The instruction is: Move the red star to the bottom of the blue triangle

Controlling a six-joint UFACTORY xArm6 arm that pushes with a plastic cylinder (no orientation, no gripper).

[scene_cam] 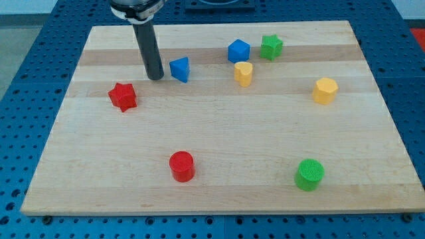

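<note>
In the camera view my tip (pixel 155 77), the end effector, is a bare rod with nothing to open or close, and it grips nothing; it rests on the table (pixel 219 179) just beside the blue triangle (pixel 180 69), on its left. The red star (pixel 123 96) lies near, down and to the view's left of my tip, untouched. Judged from here, the star needs pushing rightward to sit below the triangle

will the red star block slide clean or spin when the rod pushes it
The small red star block sits flat and low, so it probably slides, not tips. Its points likely make it spin under off-centre pushes. My tip is up-right of it, beside the blue triangle block.
</note>
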